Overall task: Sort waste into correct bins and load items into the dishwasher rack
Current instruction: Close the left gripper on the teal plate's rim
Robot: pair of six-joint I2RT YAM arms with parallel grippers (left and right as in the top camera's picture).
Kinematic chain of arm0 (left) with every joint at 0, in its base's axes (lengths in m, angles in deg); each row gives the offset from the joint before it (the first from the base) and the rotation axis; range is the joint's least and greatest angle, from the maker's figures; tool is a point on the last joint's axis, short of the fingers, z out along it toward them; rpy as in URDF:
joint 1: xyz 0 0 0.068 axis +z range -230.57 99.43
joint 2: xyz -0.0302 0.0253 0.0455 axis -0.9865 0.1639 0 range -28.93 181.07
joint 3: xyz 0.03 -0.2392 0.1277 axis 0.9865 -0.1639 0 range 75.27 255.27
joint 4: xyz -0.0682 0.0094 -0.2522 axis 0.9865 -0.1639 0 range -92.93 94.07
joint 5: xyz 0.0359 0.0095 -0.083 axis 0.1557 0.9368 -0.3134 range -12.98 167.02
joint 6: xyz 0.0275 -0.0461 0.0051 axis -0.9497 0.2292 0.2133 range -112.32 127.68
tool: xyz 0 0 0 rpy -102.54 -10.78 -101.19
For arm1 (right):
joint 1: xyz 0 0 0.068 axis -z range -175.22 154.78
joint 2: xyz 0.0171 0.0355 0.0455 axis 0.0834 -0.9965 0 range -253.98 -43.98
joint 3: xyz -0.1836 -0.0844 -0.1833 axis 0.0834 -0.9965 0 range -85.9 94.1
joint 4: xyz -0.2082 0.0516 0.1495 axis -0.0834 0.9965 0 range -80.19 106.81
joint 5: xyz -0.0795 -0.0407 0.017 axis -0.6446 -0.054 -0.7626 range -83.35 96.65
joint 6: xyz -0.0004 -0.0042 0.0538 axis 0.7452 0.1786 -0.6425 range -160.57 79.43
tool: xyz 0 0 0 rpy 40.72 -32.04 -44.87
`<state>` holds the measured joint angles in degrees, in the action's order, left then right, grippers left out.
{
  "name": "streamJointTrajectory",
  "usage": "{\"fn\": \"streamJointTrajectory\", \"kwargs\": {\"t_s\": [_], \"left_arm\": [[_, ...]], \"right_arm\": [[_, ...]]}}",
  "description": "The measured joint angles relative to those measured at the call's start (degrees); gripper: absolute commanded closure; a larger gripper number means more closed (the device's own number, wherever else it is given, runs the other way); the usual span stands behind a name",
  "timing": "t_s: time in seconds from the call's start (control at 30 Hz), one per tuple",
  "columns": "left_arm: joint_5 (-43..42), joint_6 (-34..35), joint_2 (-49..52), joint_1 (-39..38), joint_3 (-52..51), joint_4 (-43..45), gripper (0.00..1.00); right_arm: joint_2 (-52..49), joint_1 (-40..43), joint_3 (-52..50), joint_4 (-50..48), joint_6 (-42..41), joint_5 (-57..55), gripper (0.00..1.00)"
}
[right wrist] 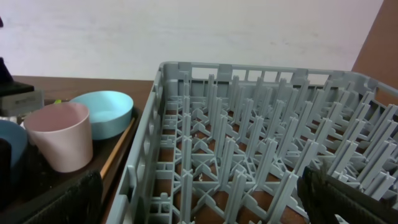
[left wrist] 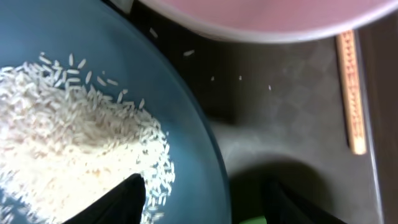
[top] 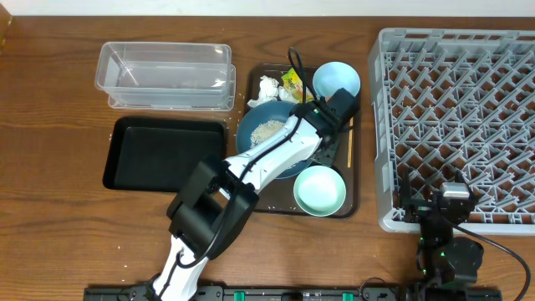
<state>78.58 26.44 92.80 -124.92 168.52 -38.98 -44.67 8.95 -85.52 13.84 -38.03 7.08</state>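
**Over the dark blue dish (left wrist: 186, 112): left gripper (left wrist: 205, 193) straddling the rim**

Beside the dish's smooth curved edge, the left jaws are standing parted, gripping nothing. One black finger is hanging over the heaped loose white rice grains (left wrist: 74, 137) and the other outside the rim. Just beyond the dish, the matte pale pink cup (left wrist: 267, 15) and the thin wooden stick (left wrist: 349, 93) are resting. Well right of the dish, the right gripper (right wrist: 199, 199) is gaping empty beside the pegged grey plastic rack (right wrist: 249, 155).

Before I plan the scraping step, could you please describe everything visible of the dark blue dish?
The dark blue dish is large, round and shallow, with a smooth surface, and lies upright on the brown tray. A pile of loose white rice covers its middle. The left gripper straddles its rim, one finger over the rice, one outside.
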Motion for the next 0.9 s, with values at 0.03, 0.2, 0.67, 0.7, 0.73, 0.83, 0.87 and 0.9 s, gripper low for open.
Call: {"fn": "streamJointTrajectory", "kwargs": {"t_s": [0.03,0.2,0.67,0.7,0.73,0.83,0.87,0.9], "left_arm": [[0.1,0.4,0.0,0.0,-0.8,0.5,0.4],[0.3,1.1,0.0,0.0,-2.9,1.5,0.44],[0.3,1.4,0.0,0.0,-2.9,1.6,0.56],[0.3,1.4,0.0,0.0,-2.9,1.6,0.57],[0.3,1.6,0.0,0.0,-2.9,1.6,0.59],[0.3,1.6,0.0,0.0,-2.9,1.6,0.62],[0.3,1.6,0.0,0.0,-2.9,1.6,0.64],[0.3,1.8,0.0,0.0,-2.9,1.6,0.67]], "right_arm": [[0.0,0.0,0.0,0.0,0.0,0.0,0.01],[0.0,0.0,0.0,0.0,0.0,0.0,0.01],[0.0,0.0,0.0,0.0,0.0,0.0,0.01],[0.0,0.0,0.0,0.0,0.0,0.0,0.01],[0.0,0.0,0.0,0.0,0.0,0.0,0.01],[0.0,0.0,0.0,0.0,0.0,0.0,0.01],[0.0,0.0,0.0,0.0,0.0,0.0,0.01],[0.0,0.0,0.0,0.0,0.0,0.0,0.01]]}}
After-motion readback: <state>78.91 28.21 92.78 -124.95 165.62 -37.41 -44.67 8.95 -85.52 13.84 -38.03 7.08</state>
